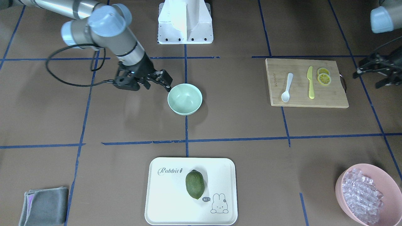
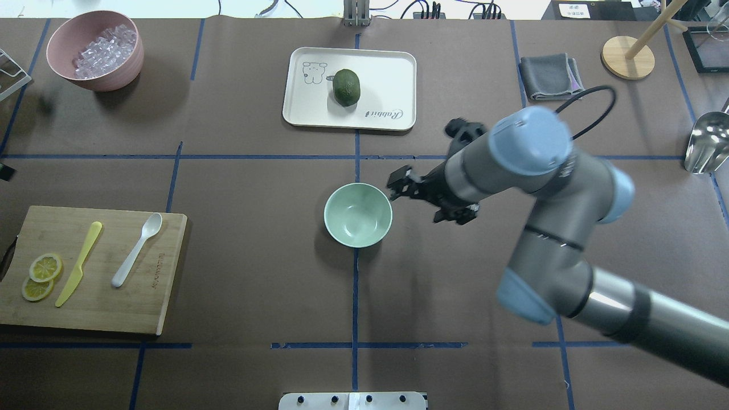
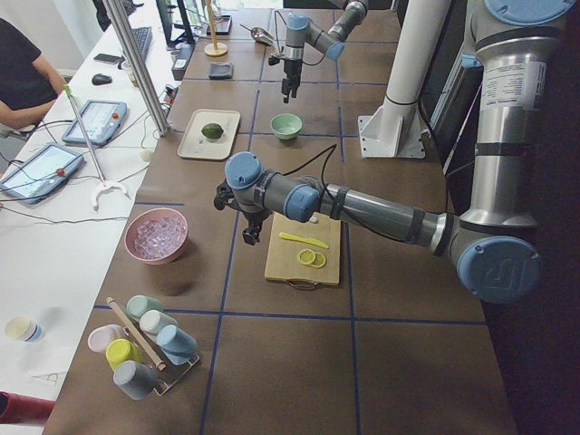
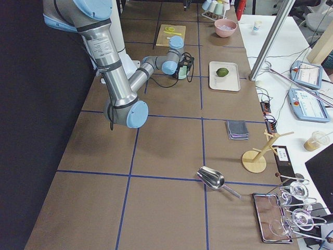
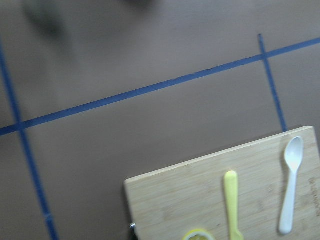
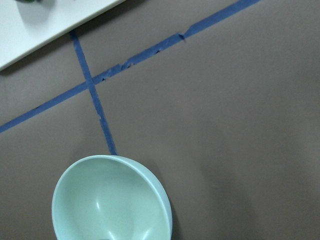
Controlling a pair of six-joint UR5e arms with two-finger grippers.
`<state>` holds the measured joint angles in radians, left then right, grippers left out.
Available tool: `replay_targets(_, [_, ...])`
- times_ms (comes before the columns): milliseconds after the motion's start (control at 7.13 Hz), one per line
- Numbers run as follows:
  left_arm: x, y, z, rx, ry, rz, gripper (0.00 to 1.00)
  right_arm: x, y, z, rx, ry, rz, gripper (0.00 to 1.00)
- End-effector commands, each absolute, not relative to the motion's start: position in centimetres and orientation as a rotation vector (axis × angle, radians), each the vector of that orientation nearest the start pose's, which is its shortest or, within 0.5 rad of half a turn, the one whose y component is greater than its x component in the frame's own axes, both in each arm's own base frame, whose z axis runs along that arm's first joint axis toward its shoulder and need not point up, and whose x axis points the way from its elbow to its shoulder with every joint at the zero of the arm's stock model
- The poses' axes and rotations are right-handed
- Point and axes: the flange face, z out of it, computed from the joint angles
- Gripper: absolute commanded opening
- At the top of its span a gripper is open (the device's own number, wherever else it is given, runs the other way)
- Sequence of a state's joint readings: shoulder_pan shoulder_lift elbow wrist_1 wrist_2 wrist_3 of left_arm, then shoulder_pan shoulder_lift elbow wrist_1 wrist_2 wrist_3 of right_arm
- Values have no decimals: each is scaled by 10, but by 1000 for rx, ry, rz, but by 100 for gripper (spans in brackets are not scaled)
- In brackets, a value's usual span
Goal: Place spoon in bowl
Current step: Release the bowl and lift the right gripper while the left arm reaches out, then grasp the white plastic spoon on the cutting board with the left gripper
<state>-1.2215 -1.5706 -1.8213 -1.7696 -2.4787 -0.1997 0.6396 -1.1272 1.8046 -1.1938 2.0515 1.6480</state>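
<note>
The white spoon [image 1: 287, 88] lies on the wooden cutting board [image 1: 329, 94], next to a yellow-green knife [image 1: 310, 83]. It also shows in the overhead view [image 2: 135, 250] and the left wrist view [image 5: 290, 185]. The mint-green bowl [image 1: 184, 99] stands empty at the table's middle [image 2: 357, 214]. My right gripper [image 1: 167, 82] hovers right beside the bowl's rim, open and empty. My left gripper [image 1: 366, 75] is above the table beside the board, apart from the spoon; it looks open and empty.
Lemon slices [image 1: 323, 77] lie on the board by the knife. A white tray [image 1: 163, 201] holds a green fruit [image 1: 194, 184]. A pink bowl [image 1: 342, 185] of clear pieces stands at a corner. A grey cloth [image 1: 44, 205] lies at the other.
</note>
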Motion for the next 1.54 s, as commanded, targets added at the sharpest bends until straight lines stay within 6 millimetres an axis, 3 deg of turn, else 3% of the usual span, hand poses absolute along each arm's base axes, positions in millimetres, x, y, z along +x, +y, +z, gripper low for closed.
replay_targets(0, [228,-459,482,249,901,403,100,-335,-467,291,-182,-1138,401,100])
replay_targets(280, [277,-438,479,233,904,459,100,-303,-471,334,-129,-1104,275,100])
replay_targets(421, [303,-438,471,243,891,478,100,-288,-474,349,-114,-1101,215,100])
replay_targets(561, [319,-431,473,267,845,480,96,-279,-471,363,-100,-1092,181,100])
replay_targets(701, [325,-428,474,272,835,487,94,-272,-470,370,-85,-1082,192,100])
replay_targets(1402, [347,-412,483,231,834,531,73,-274,-473,379,-60,-1051,215,100])
